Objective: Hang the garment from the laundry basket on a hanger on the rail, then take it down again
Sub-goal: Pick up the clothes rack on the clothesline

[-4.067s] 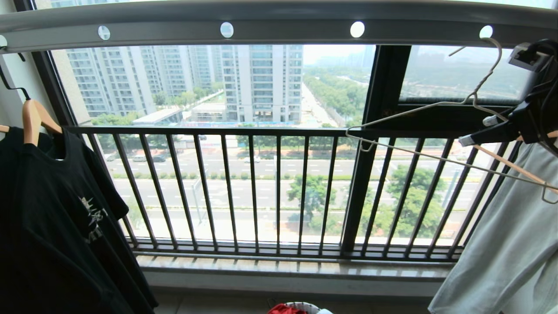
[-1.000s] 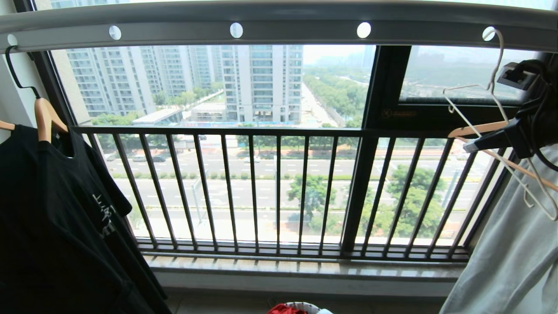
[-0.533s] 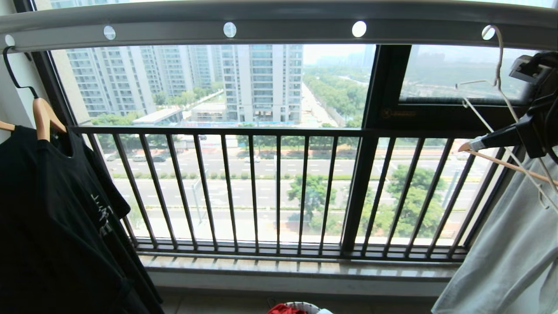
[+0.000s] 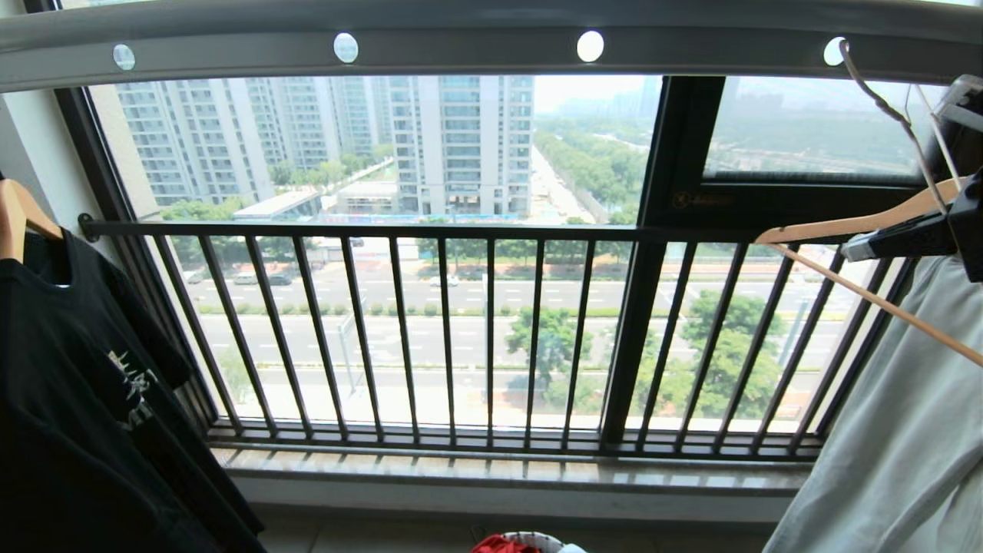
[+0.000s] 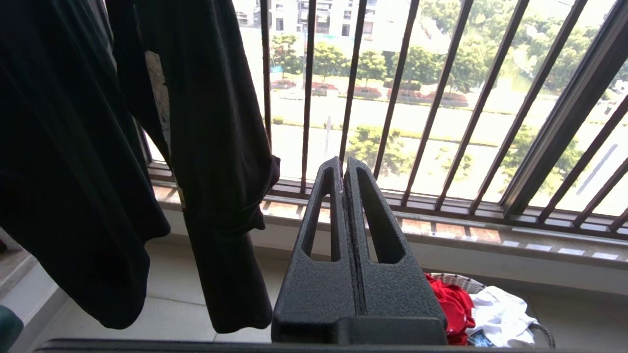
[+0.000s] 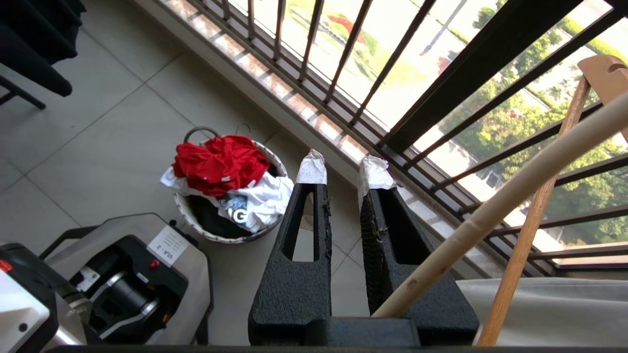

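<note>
Up at the rail (image 4: 461,48), the head view shows the hanger (image 4: 893,115) with its hook at one of the round holes. It carries nothing. The right claw (image 4: 883,242) sits just below it, beside an empty wooden hanger (image 4: 845,224) with a pale cloth (image 4: 906,430) behind it. The garment (image 4: 495,546) lies far below in the laundry basket (image 4: 537,537), so I judge the hanging step has barely begun. The next move calls for staying up by the rail.

From the left wrist, the left claw (image 5: 343,164) is pressed closed and parked low beside a black T-shirt (image 5: 211,147).

From the right wrist, the right claw (image 6: 342,169) stands narrowly parted with nothing visible between its taped tips. The red garment (image 6: 221,162) is bunched on top of a white shirt (image 6: 260,196). The basket stands on grey floor tiles (image 6: 98,137), close to the barred window railing (image 6: 343,63).
</note>
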### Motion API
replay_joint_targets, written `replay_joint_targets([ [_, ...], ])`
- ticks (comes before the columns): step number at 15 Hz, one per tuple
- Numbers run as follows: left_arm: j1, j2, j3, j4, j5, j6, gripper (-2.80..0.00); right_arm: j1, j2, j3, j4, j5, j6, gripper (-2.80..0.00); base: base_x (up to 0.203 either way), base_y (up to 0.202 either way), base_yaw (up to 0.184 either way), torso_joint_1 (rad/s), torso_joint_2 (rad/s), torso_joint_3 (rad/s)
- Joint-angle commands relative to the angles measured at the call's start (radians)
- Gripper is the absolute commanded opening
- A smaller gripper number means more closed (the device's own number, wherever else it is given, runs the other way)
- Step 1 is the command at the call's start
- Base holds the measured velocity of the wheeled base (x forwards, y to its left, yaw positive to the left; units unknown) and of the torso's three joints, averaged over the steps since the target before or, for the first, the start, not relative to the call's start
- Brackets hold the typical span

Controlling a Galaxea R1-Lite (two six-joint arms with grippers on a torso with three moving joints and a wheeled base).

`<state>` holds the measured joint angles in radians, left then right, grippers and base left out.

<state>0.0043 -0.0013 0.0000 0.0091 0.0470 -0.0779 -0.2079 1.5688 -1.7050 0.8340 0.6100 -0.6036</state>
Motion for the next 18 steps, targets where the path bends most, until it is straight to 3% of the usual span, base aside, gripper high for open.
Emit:
replay_joint_targets([
  [1, 0.001, 0.001, 0.000, 0.000, 0.001, 0.000, -2.80, 0.017, -0.031, 0.044, 0.005, 0.009, -0.002, -2.80, 0.000, 0.000, 0.000, 0.000, 0.00, 0.000],
  [14, 0.000, 0.001, 0.000, 0.000, 0.001, 0.000, -2.80, 0.066, -0.101, 0.122, 0.005, 0.110, 0.013, -2.80, 0.000, 0.000, 0.000, 0.000, 0.00, 0.000],
  [18, 0.000, 0.001, 0.000, 0.000, 0.001, 0.000, -2.80, 0.066, -0.191, 0.214, 0.006, 0.234, 0.048, -2.80, 0.000, 0.000, 0.000, 0.000, 0.00, 0.000],
])
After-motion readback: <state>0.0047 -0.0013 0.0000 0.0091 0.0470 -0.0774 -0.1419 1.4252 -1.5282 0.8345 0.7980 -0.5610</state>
